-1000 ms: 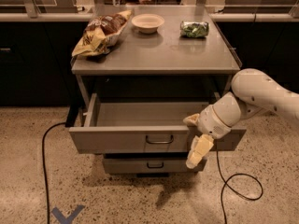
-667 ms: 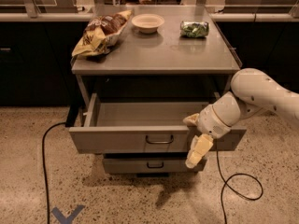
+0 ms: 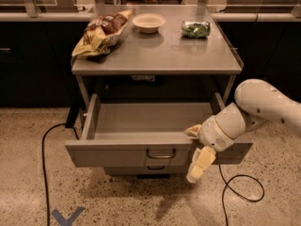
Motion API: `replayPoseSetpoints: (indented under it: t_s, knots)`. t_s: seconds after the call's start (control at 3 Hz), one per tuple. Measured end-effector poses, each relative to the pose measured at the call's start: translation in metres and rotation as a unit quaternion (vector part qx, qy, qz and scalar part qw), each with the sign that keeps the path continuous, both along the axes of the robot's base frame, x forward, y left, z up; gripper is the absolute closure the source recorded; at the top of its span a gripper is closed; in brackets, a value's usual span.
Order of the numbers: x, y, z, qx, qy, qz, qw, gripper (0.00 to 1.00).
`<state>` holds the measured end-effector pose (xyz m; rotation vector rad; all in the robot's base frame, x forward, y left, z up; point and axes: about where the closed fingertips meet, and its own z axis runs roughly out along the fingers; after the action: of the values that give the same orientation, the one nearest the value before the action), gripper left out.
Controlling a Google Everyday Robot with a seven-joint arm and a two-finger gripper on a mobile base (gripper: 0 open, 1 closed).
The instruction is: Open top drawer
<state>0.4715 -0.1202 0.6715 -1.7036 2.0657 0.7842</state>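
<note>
Camera view, and the top drawer (image 3: 141, 121) is out. It stands pulled well forward from under the grey surface (image 3: 160, 55), its shallow tray bare and its flat front facing us. The small dark wire handle (image 3: 161, 153) sits at the centre of that front.

The gripper (image 3: 195, 147) is at the drawer's front, just to the right of the handle. Its cream fingers (image 3: 201, 160) are spread wide. One shows at the top rim of the drawer front, the other hangs down across the face and past its lower edge. Nothing is held between them. The white arm (image 3: 263, 102) comes in from the drawer's right side, and its rounded wrist covers part of the front right of centre.

Below the drawer, a narrower grey front (image 3: 127, 171) peeks out, set further back.

Above the drawer, the surface carries three items: a brown and yellow snack bag (image 3: 101, 32) over the drawer's left end, a pale bowl (image 3: 148, 21) over its middle, and a green packet (image 3: 196, 28) over its right.

A black cable (image 3: 44, 168) trails on the speckled floor left of the drawer, and another cable loop (image 3: 240, 192) lies to its right. A blue mark (image 3: 66, 216) sits on the floor in front, off to the left.
</note>
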Motion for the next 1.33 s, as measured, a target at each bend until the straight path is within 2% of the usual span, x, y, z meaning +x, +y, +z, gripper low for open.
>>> replayPoseSetpoints:
  t_s: [0.33, 0.67, 1.0, 1.33]
  knots:
    - [-0.046, -0.007, 0.001, 0.009, 0.037, -0.026, 0.9989, 0.0]
    - [-0.046, -0.007, 0.001, 0.009, 0.037, -0.026, 0.9989, 0.0]
    - [-0.061, -0.001, -0.003, 0.028, 0.058, -0.018, 0.9978, 0.0]
    - [-0.063, -0.001, 0.0, 0.03, 0.06, -0.018, 0.9976, 0.0]
